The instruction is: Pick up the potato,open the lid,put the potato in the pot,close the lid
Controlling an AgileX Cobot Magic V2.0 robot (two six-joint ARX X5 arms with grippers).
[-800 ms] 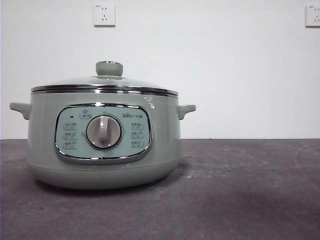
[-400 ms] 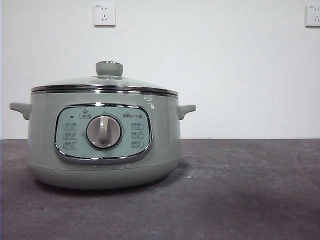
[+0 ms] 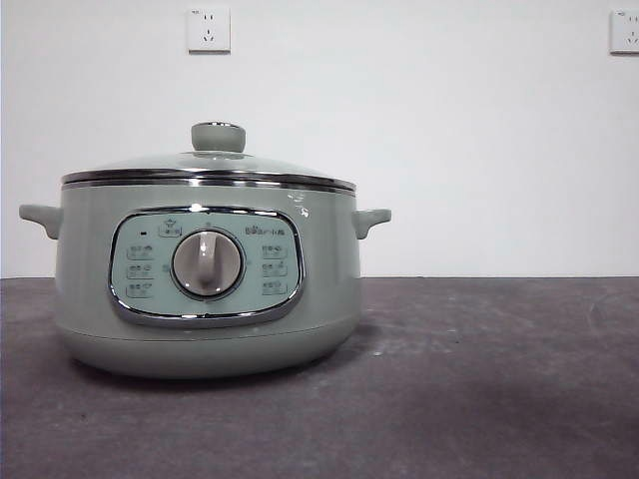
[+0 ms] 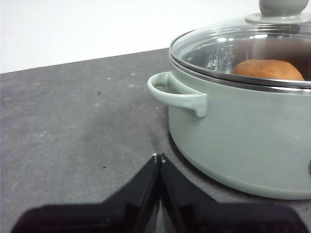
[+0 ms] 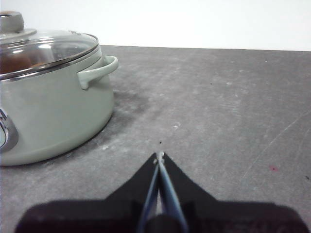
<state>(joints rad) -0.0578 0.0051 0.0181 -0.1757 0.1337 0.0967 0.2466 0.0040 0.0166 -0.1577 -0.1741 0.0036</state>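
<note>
Nothing has moved since the earlier frame. The orange-brown potato (image 4: 267, 70) lies inside the sage-green pot (image 3: 205, 284), centre-left, under its domed glass lid (image 3: 210, 165). Both claws, left (image 4: 158, 158) and right (image 5: 159, 155), are pressed together, empty, above the grey tabletop (image 3: 479, 379). The task looks complete.

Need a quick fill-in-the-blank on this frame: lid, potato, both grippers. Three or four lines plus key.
1. The glass lid sits ____ on the pot.
2. The potato lies ____ the pot, seen through the lid.
3. The left gripper has its jaws ____ and holds nothing.
4. The right gripper holds ____.

Missing words: closed; inside; shut; nothing
</note>
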